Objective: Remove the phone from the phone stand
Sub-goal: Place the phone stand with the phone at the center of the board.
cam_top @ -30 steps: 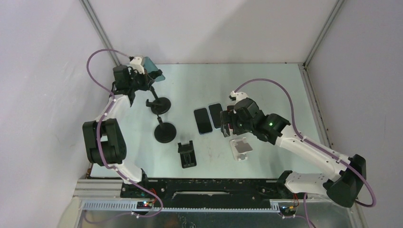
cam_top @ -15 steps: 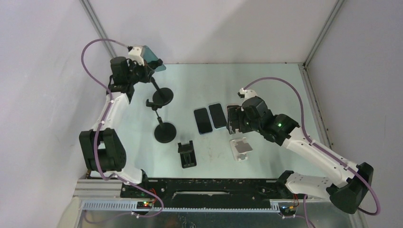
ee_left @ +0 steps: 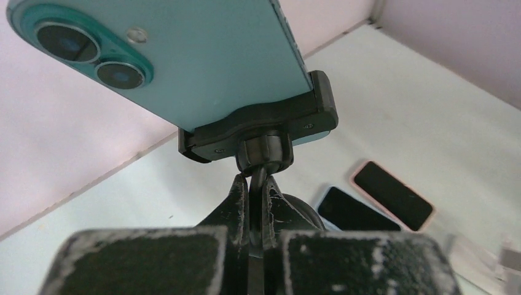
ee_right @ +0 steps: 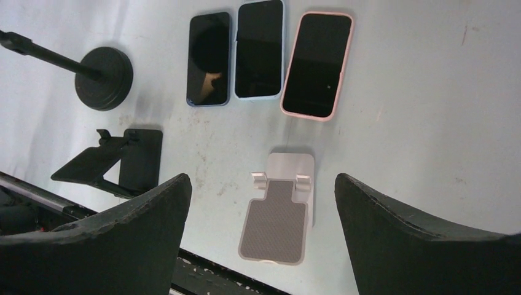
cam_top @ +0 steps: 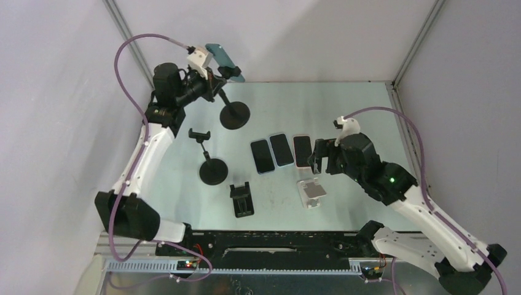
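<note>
Looking down, we see a pale, scuffed table (cam_top: 344, 110) boxed in by plain white walls (cam_top: 276, 37), with metal frame posts (cam_top: 126, 37) running up at the far corners.

We count four phones and four stands.

Three phones lie face up in a row near the table's centre: dark blue phone (cam_top: 262, 157), light blue phone (cam_top: 282, 149) and pink phone (cam_top: 302, 152), edges close together. The fourth, the teal phone (ee_left: 184, 55), sits in the clamp (ee_left: 258, 126) of a pole stand up at 11 o'clock.

- Stands: two pole stands with round bases, two folding ones.
- The held stand's base (cam_top: 235, 115) is at 10 o'clock from the row. We cannot tell whether it touches the table.
- The empty pole stand (cam_top: 213, 170) is at 9 o'clock from the row.
- The black folding stand (cam_top: 241, 200) is at 7 o'clock and the white folding stand (cam_top: 312, 192) at 5 o'clock.

The left gripper (ee_left: 258, 209) is clenched on the stem (ee_left: 258, 181) just below the clamp. The right gripper (ee_right: 261, 190) is spread wide and grasping nothing, above the white folding stand, at 3 o'clock from the pink phone.
</note>
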Action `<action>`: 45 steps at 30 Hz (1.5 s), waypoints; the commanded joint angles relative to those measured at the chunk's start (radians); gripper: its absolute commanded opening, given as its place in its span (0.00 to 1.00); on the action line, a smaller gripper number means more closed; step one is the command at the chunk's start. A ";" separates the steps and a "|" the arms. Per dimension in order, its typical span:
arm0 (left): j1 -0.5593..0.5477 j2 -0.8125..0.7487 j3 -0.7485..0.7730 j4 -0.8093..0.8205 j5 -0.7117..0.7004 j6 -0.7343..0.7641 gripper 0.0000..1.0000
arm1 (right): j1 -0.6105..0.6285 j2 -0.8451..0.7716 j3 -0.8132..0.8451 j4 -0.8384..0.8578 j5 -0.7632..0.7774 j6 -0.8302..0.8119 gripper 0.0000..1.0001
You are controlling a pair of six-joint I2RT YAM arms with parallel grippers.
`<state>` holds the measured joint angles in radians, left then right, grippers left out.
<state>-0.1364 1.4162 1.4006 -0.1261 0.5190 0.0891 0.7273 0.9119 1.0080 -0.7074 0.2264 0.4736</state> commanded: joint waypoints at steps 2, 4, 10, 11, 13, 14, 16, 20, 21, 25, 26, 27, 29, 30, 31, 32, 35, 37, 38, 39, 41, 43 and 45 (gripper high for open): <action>-0.134 -0.174 -0.004 0.086 0.062 0.027 0.00 | -0.014 -0.136 -0.044 0.063 0.021 -0.051 0.89; -0.188 -0.213 -0.048 0.084 0.066 0.040 0.00 | -0.020 -0.166 -0.046 0.047 -0.011 -0.089 0.89; -0.330 -0.321 -0.177 0.119 0.063 0.024 0.00 | -0.028 -0.230 -0.045 0.018 -0.082 -0.135 0.89; -0.346 -0.332 -0.213 0.119 0.062 0.022 0.00 | -0.030 -0.240 -0.046 0.015 -0.080 -0.135 0.88; -0.400 -0.360 -0.265 0.145 0.056 0.027 0.00 | -0.031 -0.250 -0.047 0.007 -0.075 -0.133 0.88; -0.435 -0.375 -0.280 0.153 0.050 0.031 0.00 | -0.030 -0.253 -0.047 0.004 -0.070 -0.132 0.88; -0.488 -0.390 -0.321 0.154 0.030 0.040 0.00 | -0.031 -0.257 -0.046 -0.001 -0.063 -0.130 0.88; -0.599 -0.409 -0.398 0.169 -0.010 0.063 0.00 | -0.033 -0.257 -0.047 -0.008 -0.054 -0.131 0.88; -0.616 -0.411 -0.420 0.180 -0.015 0.076 0.00 | -0.034 -0.258 -0.046 -0.009 -0.056 -0.135 0.88; -0.723 -0.412 -0.495 0.219 -0.035 0.118 0.00 | -0.034 -0.276 -0.047 -0.009 -0.143 -0.175 0.88; -0.733 -0.408 -0.503 0.223 -0.032 0.129 0.00 | -0.033 -0.287 -0.046 -0.009 -0.163 -0.184 0.88; -0.753 -0.401 -0.519 0.230 -0.022 0.133 0.00 | -0.034 -0.293 -0.046 -0.010 -0.197 -0.205 0.88; -0.775 -0.397 -0.549 0.255 -0.012 0.144 0.00 | -0.034 -0.308 -0.046 -0.012 -0.261 -0.236 0.88; -0.780 -0.397 -0.560 0.269 -0.009 0.145 0.00 | -0.034 -0.320 -0.046 -0.013 -0.282 -0.246 0.88; -0.786 -0.398 -0.584 0.301 -0.003 0.143 0.00 | -0.034 -0.327 -0.046 -0.015 -0.325 -0.268 0.88; -0.789 -0.397 -0.596 0.316 0.001 0.142 0.00 | -0.034 -0.342 -0.046 -0.014 -0.351 -0.278 0.88; -0.797 -0.387 -0.646 0.378 0.019 0.149 0.00 | -0.034 -0.387 -0.046 0.003 -0.460 -0.313 0.88; -0.799 -0.379 -0.665 0.399 0.035 0.145 0.00 | -0.034 -0.417 -0.047 0.021 -0.524 -0.328 0.88; -0.800 -0.376 -0.677 0.416 0.048 0.141 0.00 | -0.034 -0.428 -0.047 0.032 -0.544 -0.338 0.88; -0.803 -0.370 -0.683 0.424 0.052 0.139 0.00 | -0.033 -0.446 -0.049 0.038 -0.582 -0.342 0.88; -0.808 -0.366 -0.704 0.450 0.059 0.138 0.00 | -0.033 -0.476 -0.065 0.061 -0.658 -0.375 0.88; -0.817 -0.363 -0.722 0.463 0.055 0.147 0.00 | -0.034 -0.505 -0.096 0.085 -0.765 -0.429 0.88; -0.824 -0.360 -0.731 0.451 0.050 0.165 0.00 | -0.034 -0.528 -0.136 0.110 -0.861 -0.480 0.88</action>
<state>-0.9401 1.0718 0.6518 0.1406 0.5316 0.2127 0.6975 0.4236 0.9340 -0.6720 -0.3832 0.1131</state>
